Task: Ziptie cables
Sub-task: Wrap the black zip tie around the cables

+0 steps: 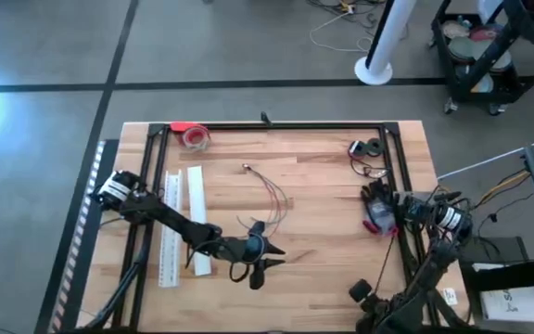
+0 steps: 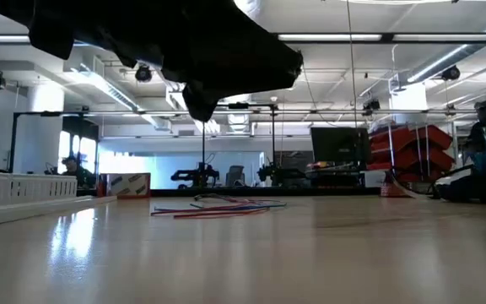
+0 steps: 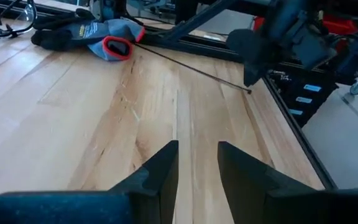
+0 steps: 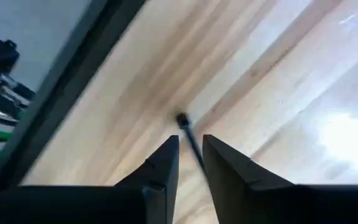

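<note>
The cables [image 1: 272, 190] are a few thin reddish and pale wires lying loosely curved on the wooden table near its middle; in the low view the cables [image 2: 218, 207] lie flat. My left gripper [image 1: 279, 250] hovers near-side of them, open, and in its wrist view the left gripper [image 3: 197, 149] has only bare wood between its fingers. Near the right front corner, my right gripper [image 1: 362, 292] is partly open just over a thin black ziptie [image 3: 191, 68], which runs from it toward a glove [image 3: 107, 37]. My right gripper holds its two fingers apart over the ziptie, close to the head end [image 4: 192, 146]. The small head [image 4: 182, 119] lies just past the fingertips, on the wood. The long strap [image 3: 166, 59] runs away to beside the glove; whether that end rests there, I cannot tell.
Two long white flat strips [image 1: 170, 232] [image 1: 197, 218] lie at the left. A red tape roll [image 1: 193, 136] and a black roll [image 1: 369, 148] sit at the far edge. Dark gloves [image 1: 378, 211] lie at the right. A black frame rail [image 1: 276, 126] borders the table.
</note>
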